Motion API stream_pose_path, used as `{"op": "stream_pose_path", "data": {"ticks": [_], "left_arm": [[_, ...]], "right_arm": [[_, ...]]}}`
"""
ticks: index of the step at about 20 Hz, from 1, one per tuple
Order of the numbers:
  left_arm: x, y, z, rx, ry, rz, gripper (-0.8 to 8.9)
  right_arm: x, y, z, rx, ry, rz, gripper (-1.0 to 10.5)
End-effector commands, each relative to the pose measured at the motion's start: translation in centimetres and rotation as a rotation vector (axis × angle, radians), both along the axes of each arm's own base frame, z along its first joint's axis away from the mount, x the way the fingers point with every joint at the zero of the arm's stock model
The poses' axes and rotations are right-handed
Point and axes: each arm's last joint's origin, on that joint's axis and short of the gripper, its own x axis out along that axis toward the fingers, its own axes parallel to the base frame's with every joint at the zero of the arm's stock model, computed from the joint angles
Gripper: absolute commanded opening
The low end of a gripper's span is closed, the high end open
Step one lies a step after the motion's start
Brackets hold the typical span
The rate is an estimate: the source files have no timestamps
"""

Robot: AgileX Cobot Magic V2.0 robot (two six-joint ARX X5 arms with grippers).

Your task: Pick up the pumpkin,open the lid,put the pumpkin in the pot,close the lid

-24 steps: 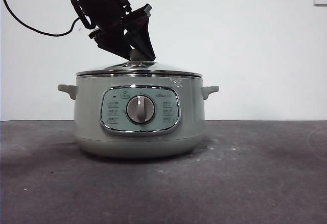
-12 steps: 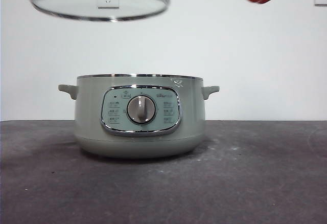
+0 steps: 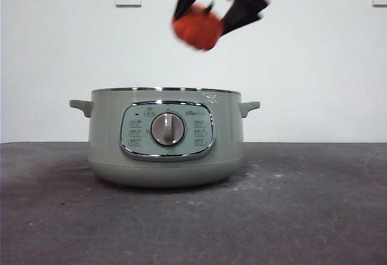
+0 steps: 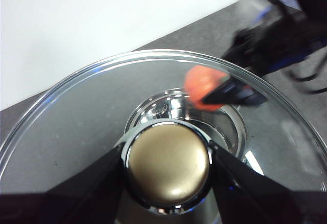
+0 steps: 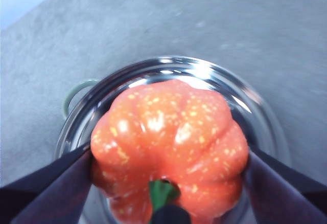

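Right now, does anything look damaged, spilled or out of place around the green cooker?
Nothing stands out. The sage-green pot stands upright and open. The left gripper holds the glass lid by its knob; the right gripper holds the orange-red pumpkin above the pot.

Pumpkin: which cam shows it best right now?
Right wrist view: the pumpkin fills the frame, sharp, clamped in the right gripper above the open pot. Front view shows it motion-blurred. Left wrist view shows a small blur through the lid.
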Motion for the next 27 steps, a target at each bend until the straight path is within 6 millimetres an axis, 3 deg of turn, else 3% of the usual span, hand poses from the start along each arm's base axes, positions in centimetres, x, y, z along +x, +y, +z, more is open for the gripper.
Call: {"op": "stream_pose_path", "data": {"ticks": [1, 6, 11, 14, 15, 16, 18, 19, 22, 24, 27], "left_arm": [[-1.0, 0.4, 0.9, -0.018, -0.061, -0.002, -0.08], [-1.1, 0.4, 0.6, -0.006, -0.025, -0.004, -0.08], [-1.1, 0.4, 0.5, -0.006, -0.021, -0.006, -0.08], [-1.1, 0.4, 0.5, -0.005, -0.018, -0.008, -0.08], [-1.1, 0.4, 0.5, -0.005, -0.016, -0.008, -0.08], [-1.2, 0.4, 0.5, -0.004, -0.015, -0.008, -0.08], [-1.2, 0.4, 0.5, -0.004, -0.015, -0.008, -0.09], [-1.2, 0.4, 0.5, -0.005, -0.015, -0.009, -0.08], [-1.1, 0.4, 0.5, -0.005, -0.015, -0.01, -0.08], [-1.1, 0.4, 0.5, -0.004, -0.015, -0.01, -0.08], [-0.7, 0.2, 0.6, -0.01, -0.032, -0.01, -0.09]], "right_arm": [[1.6, 2.2, -2.9, -0.059, 0.027, 0.046, -0.1], [3.0, 4.8, -8.4, -0.216, 0.052, 0.098, -0.1], [3.4, 5.7, -11.5, -0.304, 0.083, 0.117, -0.1], [3.4, 6.0, -12.2, -0.314, 0.098, 0.124, -0.1], [3.4, 6.0, -12.2, -0.312, 0.095, 0.124, 0.1], [3.5, 6.0, -12.1, -0.311, 0.095, 0.123, 1.3], [3.4, 5.9, -12.2, -0.307, 0.111, 0.109, 5.4], [3.4, 5.9, -12.2, -0.302, 0.125, 0.099, 6.3], [3.2, 6.0, -11.8, -0.293, 0.113, 0.099, 6.3], [3.0, 5.9, -10.4, -0.266, 0.082, 0.089, 6.3], [1.5, 4.2, -4.8, -0.252, -0.036, -0.036, 6.3]]}}
